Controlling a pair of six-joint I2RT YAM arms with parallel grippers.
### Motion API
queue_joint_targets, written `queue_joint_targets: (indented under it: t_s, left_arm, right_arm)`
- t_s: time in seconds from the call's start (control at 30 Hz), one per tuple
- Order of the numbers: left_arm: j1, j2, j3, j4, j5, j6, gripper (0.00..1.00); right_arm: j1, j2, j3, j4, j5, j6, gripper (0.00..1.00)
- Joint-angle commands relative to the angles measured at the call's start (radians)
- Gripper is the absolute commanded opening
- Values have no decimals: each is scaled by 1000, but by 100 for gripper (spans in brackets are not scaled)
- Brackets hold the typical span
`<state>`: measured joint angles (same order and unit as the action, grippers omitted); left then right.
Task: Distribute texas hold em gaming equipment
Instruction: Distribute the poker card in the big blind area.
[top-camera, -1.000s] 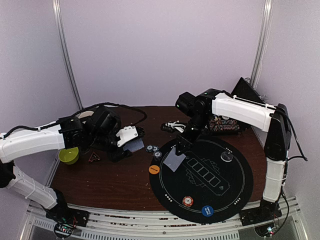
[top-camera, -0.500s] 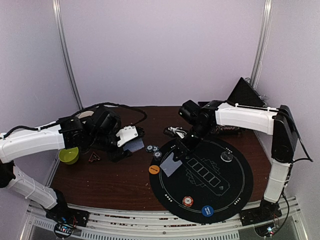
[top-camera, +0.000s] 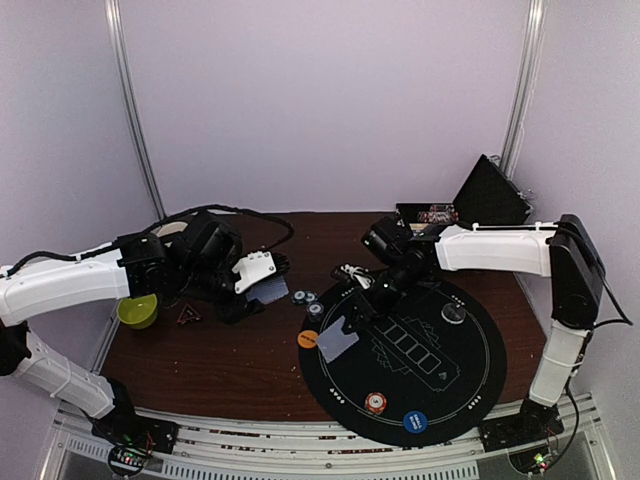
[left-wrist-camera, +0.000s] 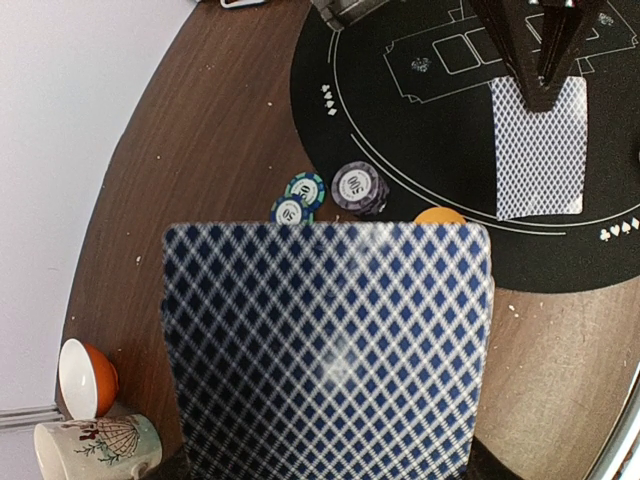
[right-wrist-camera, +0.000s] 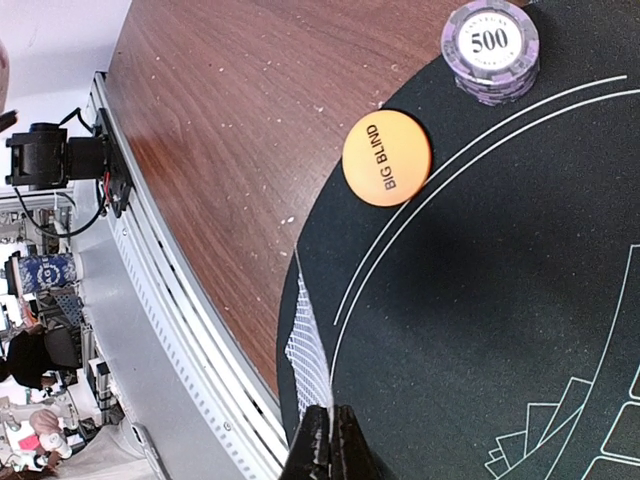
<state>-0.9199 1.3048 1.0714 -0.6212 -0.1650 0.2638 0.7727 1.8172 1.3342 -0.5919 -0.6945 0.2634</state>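
My right gripper (right-wrist-camera: 330, 432) is shut on the edge of one playing card (right-wrist-camera: 308, 352), seen edge-on just above the left rim of the round black mat (right-wrist-camera: 480, 300). From above, that card (top-camera: 337, 341) hangs from the right gripper (top-camera: 352, 318) near the orange "BIG BLIND" disc (top-camera: 308, 339). My left gripper (top-camera: 256, 284) holds up blue-diamond-backed playing cards (left-wrist-camera: 330, 350) that hide its fingers. Below them lie two green-blue chips (left-wrist-camera: 298, 197) and a purple 500 chip stack (left-wrist-camera: 360, 188). An orange striped chip (top-camera: 375, 402) and a blue disc (top-camera: 415, 421) lie at the mat's near edge.
A green bowl (top-camera: 138, 311) sits under the left arm. An orange bowl (left-wrist-camera: 85, 378) and a cream mug (left-wrist-camera: 100, 448) stand at the table's left. An open chip case (top-camera: 470, 205) is at the back right. A small round disc (top-camera: 453, 313) lies on the mat's right.
The right arm has carried its card a little leftward and nearer, along the mat's left rim by the orange disc. The left arm has not moved.
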Motion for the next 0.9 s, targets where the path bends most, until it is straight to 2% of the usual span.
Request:
queue_joint_targets:
  t_s: [0.0,0.87]
  left_arm:
    - [0,-26,-1,49,-7,6,62]
    - [1,-28,2,45,-11,10,62]
  right_arm:
    - [-1,47,-2,42,36,22,0]
    - [-13,66,63,-77,85,-59,0]
